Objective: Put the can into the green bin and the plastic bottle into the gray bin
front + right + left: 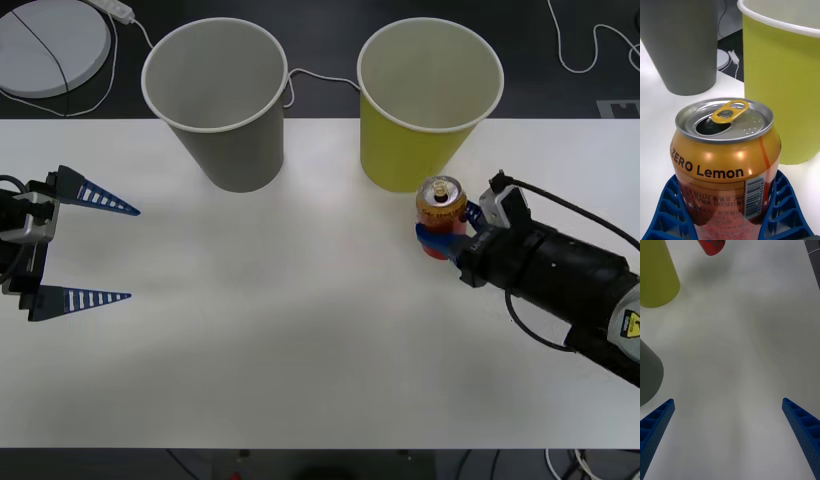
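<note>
The can (pixel 441 205), clamped upright in the right gripper (pixel 447 238) near the table's (pixel 300 350) far right, just before the green bin (pixel 428 100), should be lifted clear of the rim first; left gripper (pixel 85 246) parked wide open at the left edge.

Right arm (pixel 560 280) black, cylindrical, black cable looped, yellow warning label; blue ribbed tapered fingers (pixel 95 197) on both.

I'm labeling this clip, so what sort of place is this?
Probably a lab or test bench for waste sorting: a plain white table, the gray bin beside the green bin, and cables on the dark floor behind.
</note>
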